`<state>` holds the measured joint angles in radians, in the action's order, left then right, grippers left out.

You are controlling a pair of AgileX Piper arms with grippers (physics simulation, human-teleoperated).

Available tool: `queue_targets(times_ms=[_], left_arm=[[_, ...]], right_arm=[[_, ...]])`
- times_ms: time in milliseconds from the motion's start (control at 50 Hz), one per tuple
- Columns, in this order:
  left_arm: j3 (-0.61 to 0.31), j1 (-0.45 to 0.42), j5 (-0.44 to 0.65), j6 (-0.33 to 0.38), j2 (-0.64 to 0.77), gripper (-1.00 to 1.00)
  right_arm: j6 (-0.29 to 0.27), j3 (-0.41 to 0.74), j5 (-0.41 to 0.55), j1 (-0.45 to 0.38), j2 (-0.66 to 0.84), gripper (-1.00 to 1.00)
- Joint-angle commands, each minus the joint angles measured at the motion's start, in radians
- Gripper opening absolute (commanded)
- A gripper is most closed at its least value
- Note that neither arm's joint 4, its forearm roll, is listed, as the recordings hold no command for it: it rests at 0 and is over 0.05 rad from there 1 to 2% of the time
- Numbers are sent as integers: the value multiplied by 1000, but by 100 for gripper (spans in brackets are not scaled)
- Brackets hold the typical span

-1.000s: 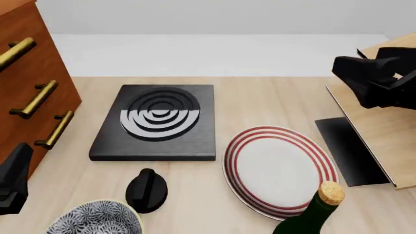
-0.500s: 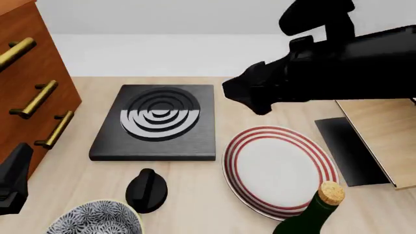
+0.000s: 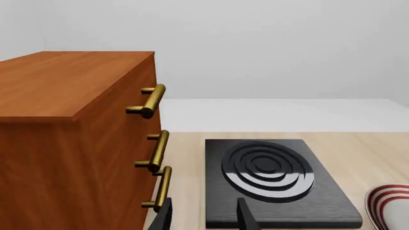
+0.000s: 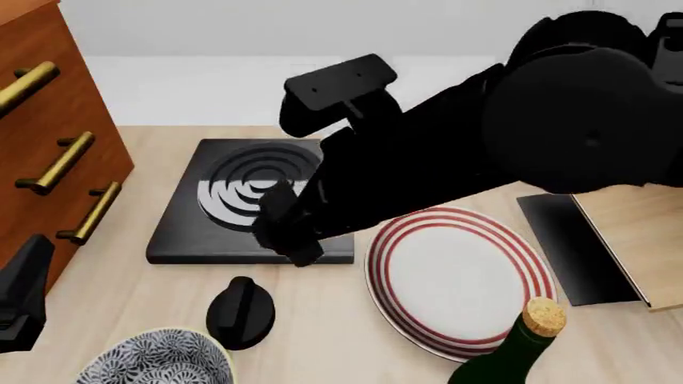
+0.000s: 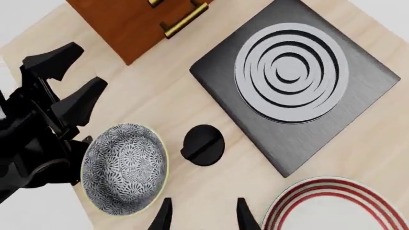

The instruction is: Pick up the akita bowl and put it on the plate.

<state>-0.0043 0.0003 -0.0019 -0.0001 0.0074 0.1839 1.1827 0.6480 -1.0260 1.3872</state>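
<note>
front view: right claw (image 4: 286, 240) now over black slab (image 4: 192, 232)

A tall reddish-brown wooden cabinet (image 3: 70, 143) fills one side of the left wrist view, its flat top in sight and three brass bar handles (image 3: 151, 101) standing out from its front face, one above another. Beside it, on the pale wooden worktop (image 3: 377, 148), lies a black square slab with raised concentric rings (image 3: 271, 182); part of the ring pattern catches light and looks grey. At the frame's edge, just past the slab's corner, shows a sliver of a white round plate with red rings (image 3: 390, 206). The two dark fingertips (image 3: 246, 218) of the left pincer (image 3: 203, 218) poke into view with a clear gap between them, nothing held. A plain grey-white wall lies behind.
</note>
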Motion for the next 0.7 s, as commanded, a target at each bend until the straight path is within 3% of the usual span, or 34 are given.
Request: queue_targets(times_ms=[20,480,700], left_arm=[[0,0,0,0,0,100],[0,0,0,0,0,100],[0,0,0,0,0,100]], right_arm=[[32,22,0,-90,88,100],[74,17,-79,-182,213,100],[65,8,-122,-181,251,100]])
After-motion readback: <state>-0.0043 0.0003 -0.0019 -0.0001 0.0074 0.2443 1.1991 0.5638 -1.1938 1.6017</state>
